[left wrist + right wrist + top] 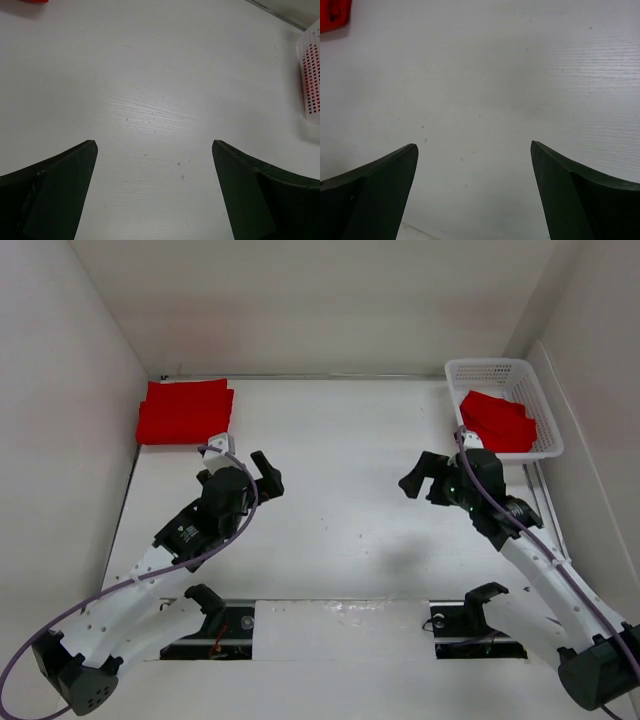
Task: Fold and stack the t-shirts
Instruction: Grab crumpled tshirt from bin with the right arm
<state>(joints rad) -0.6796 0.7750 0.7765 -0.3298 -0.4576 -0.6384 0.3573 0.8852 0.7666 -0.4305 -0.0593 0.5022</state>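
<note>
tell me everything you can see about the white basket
The basket is a white rectangular tub that looks like plastic, with open lattice walls, a solid rim and no lid. It stands upright on the table in the far right corner, close to the right wall. Inside lie red t-shirts, loosely piled, filling most of the floor and showing through the mesh holes in the left wrist view. The right arm is near its near-left corner; contact cannot be judged.

Two t-shirt piles (185, 412) (497, 422), one basket (490, 365), two grippers (268, 478) (415, 475)
</note>
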